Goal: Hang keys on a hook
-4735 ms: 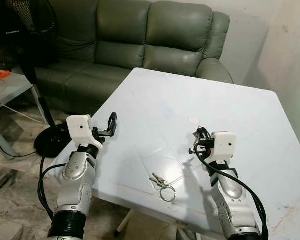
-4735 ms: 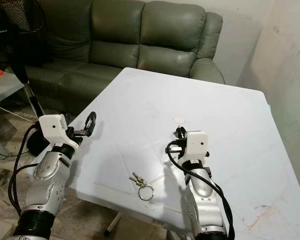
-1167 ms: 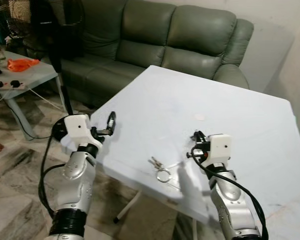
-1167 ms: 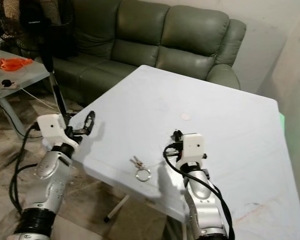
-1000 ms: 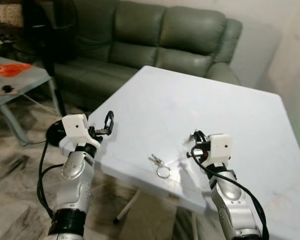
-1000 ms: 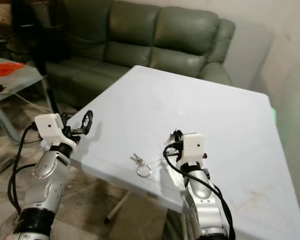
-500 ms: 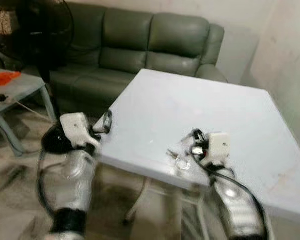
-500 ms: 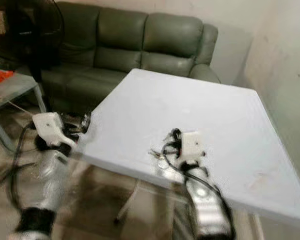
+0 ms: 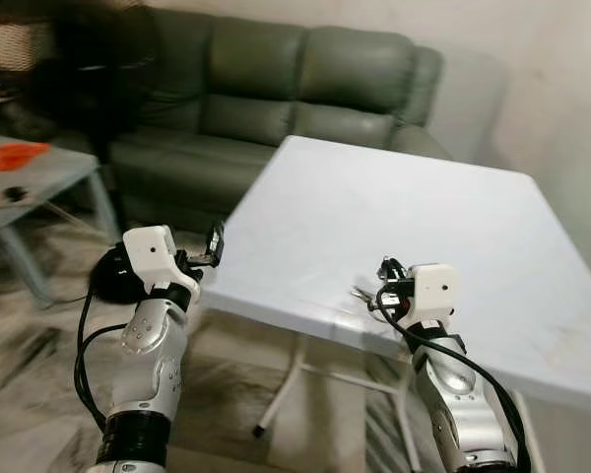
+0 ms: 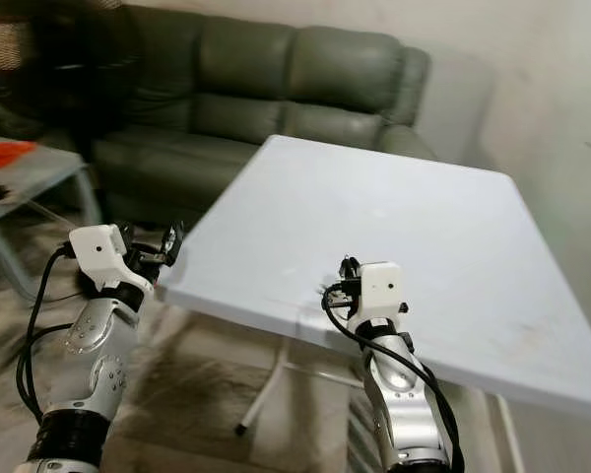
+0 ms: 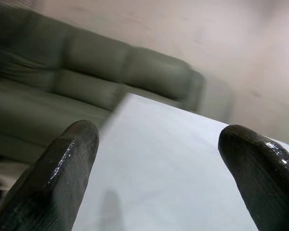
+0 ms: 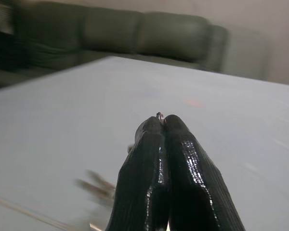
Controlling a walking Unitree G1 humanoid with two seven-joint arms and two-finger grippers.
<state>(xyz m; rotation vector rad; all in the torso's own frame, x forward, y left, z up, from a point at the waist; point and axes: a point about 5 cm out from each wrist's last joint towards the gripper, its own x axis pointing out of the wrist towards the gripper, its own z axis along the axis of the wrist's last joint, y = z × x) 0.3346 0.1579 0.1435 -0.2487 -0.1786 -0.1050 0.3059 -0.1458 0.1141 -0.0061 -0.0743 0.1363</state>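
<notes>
Keys (image 12: 160, 115) lying loose below pressed-together right gripper (image 12: 164, 123) fingers, on white table (image 9: 443, 212) near its edge. Left gripper (image 11: 159, 168) spread wide, idle. Thin grip; risked slipping out while walking. No hook sighted.

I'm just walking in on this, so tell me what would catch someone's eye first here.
The big white table with the green sofa behind it stands out first. Near the table's front edge, the right gripper is pinched shut above the keys lying loose on the table, a bit of metal peeping out between its fingertips. The left gripper is open, held off the table's left corner.
</notes>
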